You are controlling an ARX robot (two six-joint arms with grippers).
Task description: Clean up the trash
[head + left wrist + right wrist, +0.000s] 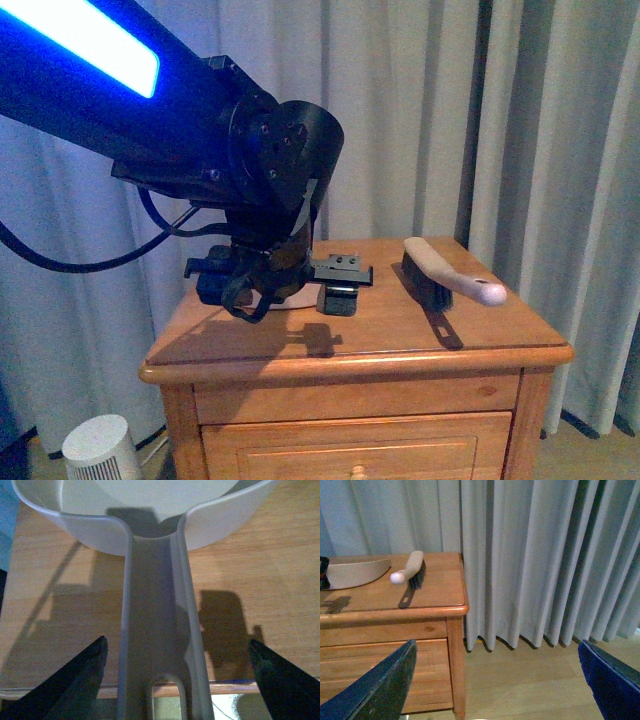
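- trash wad: not visible in any view, so look and place can't be told.
- One beige dustpan (95, 530) and one brush (450, 275), dark bristles, both on the wooden counter (400, 330); brush on the right.
- Dustpan interior partly seen; contents can't tell.
- left tool (176, 647): fingers apart, straddling the dustpan handle.
- right tool (496, 645): fingers apart, right of the counter.

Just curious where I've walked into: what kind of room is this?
Probably a bedroom: a wooden nightstand with drawers stands before long grey curtains, on a wood floor.
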